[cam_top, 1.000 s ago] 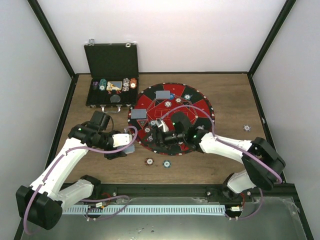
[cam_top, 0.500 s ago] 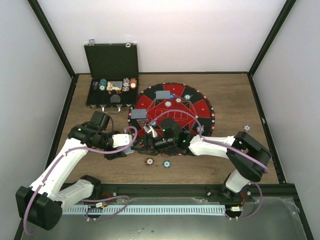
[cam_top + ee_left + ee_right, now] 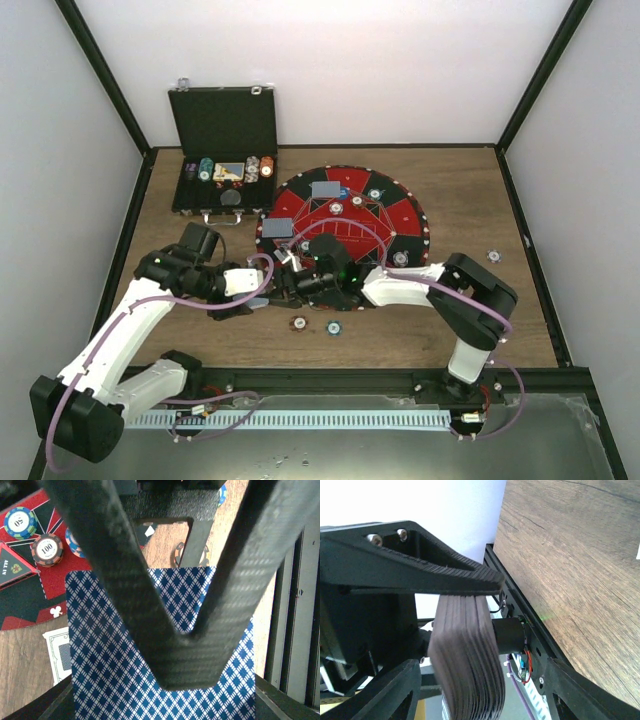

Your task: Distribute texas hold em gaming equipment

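— Poker chips (image 3: 205,168) on the left: where do they sit?
— In the open black case (image 3: 225,211) at the far left, its lid (image 3: 222,120) upright. It holds stacks in a row: dark, teal, then white and orange, with a pale item (image 3: 230,172) between them.
— And the deck (image 3: 100,630)?
— Blue-backed, clamped in the left gripper (image 3: 252,298), just off the near-left rim of the round mat (image 3: 395,215).
— The right gripper (image 3: 287,283)?
— It reaches leftward to that deck. One finger (image 3: 420,572) lies across the deck's back; clenched or loose, I cannot tell.
— What lies on the mat?
— Two small card piles (image 3: 324,189), one far, one at the left rim, plus single chips (image 3: 336,208) scattered apart.
— Off the mat?
— Two loose chips (image 3: 298,322) on the table (image 3: 470,190) at the mat's near side, and a lone chip (image 3: 493,256) beyond its right rim.
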Available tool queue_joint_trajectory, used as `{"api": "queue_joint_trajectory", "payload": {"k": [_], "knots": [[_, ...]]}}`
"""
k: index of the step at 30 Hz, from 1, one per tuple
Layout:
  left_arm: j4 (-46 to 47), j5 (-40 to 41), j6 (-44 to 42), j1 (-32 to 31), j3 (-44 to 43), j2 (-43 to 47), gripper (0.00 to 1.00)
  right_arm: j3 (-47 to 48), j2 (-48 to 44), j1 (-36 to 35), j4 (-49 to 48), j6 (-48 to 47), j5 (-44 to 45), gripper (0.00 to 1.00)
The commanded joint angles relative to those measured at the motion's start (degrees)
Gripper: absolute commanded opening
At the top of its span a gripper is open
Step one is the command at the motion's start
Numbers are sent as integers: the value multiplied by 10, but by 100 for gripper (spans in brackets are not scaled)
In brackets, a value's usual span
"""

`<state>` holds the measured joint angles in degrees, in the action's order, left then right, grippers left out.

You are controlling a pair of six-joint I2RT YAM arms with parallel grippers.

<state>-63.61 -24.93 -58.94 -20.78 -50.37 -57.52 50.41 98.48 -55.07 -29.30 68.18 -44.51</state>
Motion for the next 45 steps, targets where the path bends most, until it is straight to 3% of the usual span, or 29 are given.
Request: {"api": "queue_joint_trajectory", "payload": {"k": [1, 11, 20, 31, 45], "knots": [[-5, -13, -9, -1, -11, 10, 8, 37, 26, -9, -33, 8, -16, 69], [-5, -12, -8, -1, -13, 6, 8, 55, 64, -11, -45, 11, -24, 65], [-4, -14, -9, -1, -10, 9, 8, 9, 58, 7, -57, 16, -20, 53], [-3, -9, -10, -1, -12, 8, 7, -26, 21, 21, -34, 11, 1, 44], [3, -8, -10, -1, -10, 5, 8, -40, -75, 22, 20, -1, 24, 40]]}}
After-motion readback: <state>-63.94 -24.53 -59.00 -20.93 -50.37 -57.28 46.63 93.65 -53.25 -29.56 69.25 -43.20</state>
